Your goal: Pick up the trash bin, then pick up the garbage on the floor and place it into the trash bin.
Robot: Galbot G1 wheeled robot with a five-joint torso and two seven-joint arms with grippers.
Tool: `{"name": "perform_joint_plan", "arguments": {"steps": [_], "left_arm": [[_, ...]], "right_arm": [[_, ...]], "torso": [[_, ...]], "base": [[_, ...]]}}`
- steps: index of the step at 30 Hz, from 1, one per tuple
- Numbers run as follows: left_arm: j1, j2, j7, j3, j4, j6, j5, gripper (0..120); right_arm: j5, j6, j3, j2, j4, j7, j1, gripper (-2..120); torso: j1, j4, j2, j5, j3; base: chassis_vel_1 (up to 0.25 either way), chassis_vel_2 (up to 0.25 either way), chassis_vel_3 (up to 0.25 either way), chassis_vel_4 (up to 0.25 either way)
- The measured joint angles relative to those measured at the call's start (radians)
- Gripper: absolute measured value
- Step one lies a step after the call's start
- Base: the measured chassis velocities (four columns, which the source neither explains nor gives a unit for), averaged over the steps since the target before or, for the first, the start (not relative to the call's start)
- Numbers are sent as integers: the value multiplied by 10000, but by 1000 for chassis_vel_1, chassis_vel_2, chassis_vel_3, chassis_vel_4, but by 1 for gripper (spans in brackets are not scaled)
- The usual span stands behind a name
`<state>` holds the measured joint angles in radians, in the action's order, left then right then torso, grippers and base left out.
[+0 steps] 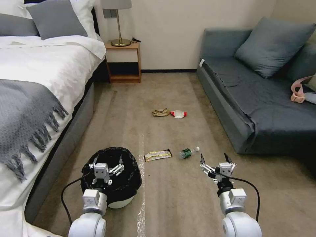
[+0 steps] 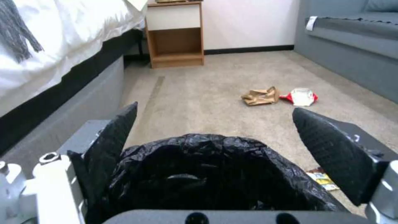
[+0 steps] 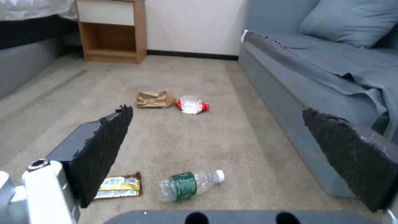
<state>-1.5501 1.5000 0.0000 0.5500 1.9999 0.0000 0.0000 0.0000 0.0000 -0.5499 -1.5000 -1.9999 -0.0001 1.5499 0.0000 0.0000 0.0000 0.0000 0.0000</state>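
In the head view the left tool [image 1: 108, 164] is hovering over the trash bin [image 1: 111, 176] on the floor by the bed, jaws apart; the bin pickup looks under way. In the left wrist view the bag-lined rim is sitting below and beyond the fingers [image 2: 114, 137], so moving into place comes before closing on it. In the right wrist view the right tool [image 3: 215, 137] is waiting, jaws apart, above the green bottle [image 3: 188, 185], which is lying flat, its cap toward the sofa.

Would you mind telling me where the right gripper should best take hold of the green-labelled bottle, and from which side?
Probably across its labelled middle, from above. The bottle lies on its side on the carpet, cap toward the sofa, so its round body offers two opposed sides. The right gripper, open, hovers just short of it.
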Motion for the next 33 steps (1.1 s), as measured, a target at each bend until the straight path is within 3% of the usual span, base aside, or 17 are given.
{"name": "perform_joint_plan", "arguments": {"steps": [12,15,16,19,20,23,24,26,29,30,32,33], "left_arm": [[-3,-20,-47,14,34,49,-45,100],[-101,-319,-764,296,595,785,-662,100],[-101,-319,-764,296,595,785,-662,100],[-262,-769,-1840,713,1423,1887,-1591,100],[-262,-769,-1840,713,1423,1887,-1591,100],[-429,-1254,-3005,1167,2327,3076,-2593,100],[-429,-1254,-3005,1167,2327,3076,-2593,100],[-537,-1571,-3753,1466,2908,3830,-3224,100],[-458,-1890,-3925,1617,3410,4084,-3345,100],[-401,-1998,-3931,1660,3558,4076,-3307,100],[-380,-2091,-3929,1671,3612,4077,-3267,100],[-376,-2139,-3912,1671,3611,4063,-3247,100]], "right_arm": [[15,-2,3,2,0,3,0,100],[384,-259,124,105,-116,292,-34,100],[384,-259,124,105,-116,292,-34,100],[902,-655,265,298,-318,694,-72,100],[902,-655,265,298,-318,694,-72,100],[1926,-1462,564,671,-753,1503,-171,100],[1926,-1462,564,671,-753,1503,-171,100],[2643,-2028,767,937,-1058,2075,-237,100],[3488,-2697,1012,1247,-1414,2745,-315,100],[3735,-2891,1089,1338,-1526,2939,-339,100],[4174,-3236,1214,1501,-1701,3285,-382,100],[4630,-3594,1341,1672,-1906,3654,-419,100]], "torso": [[0,-1,0,-1,1],[0,1,1,-2,0],[0,1,1,-2,0],[0,0,0,-1,0],[0,0,0,-1,0],[-1,0,1,-1,0],[-1,0,1,-1,0],[-1,1,1,1,0],[-1,1,0,-13,1],[-2,-6,1,8,-2],[0,0,0,12,0],[-1,-1,0,-17,0]], "base": [[0,0,0,0],[0,0,0,0],[0,0,0,0],[0,0,0,0],[0,0,0,0],[0,0,0,0],[0,0,0,0],[0,0,0,0],[0,0,0,0],[0,0,0,0],[0,0,0,0],[0,0,0,0]]}}
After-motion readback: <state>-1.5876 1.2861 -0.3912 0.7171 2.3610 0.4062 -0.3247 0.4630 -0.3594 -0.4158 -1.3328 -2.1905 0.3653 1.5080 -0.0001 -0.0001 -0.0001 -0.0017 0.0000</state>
